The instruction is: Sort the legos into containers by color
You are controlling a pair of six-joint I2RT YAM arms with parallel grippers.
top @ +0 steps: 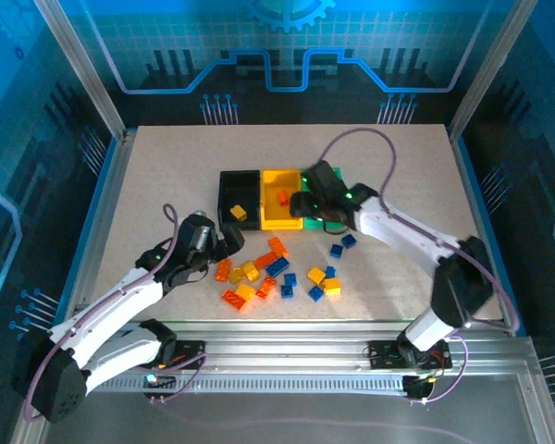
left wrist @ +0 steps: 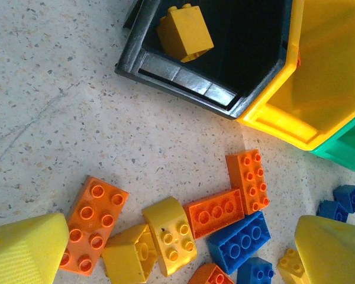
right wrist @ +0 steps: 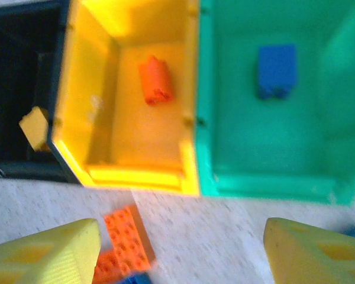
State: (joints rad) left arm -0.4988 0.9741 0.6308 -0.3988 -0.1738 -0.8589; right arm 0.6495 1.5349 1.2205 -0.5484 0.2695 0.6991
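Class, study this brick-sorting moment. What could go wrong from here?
1. The pile is tightly packed: the open left gripper could pinch a yellow brick together with the orange brick touching it.
2. The black bin holds yellow, the yellow bin orange: that mismatch invites colour mix-ups.

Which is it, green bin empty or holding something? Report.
Holding something: one blue brick lies on the floor of the green bin, seen from the right wrist camera.
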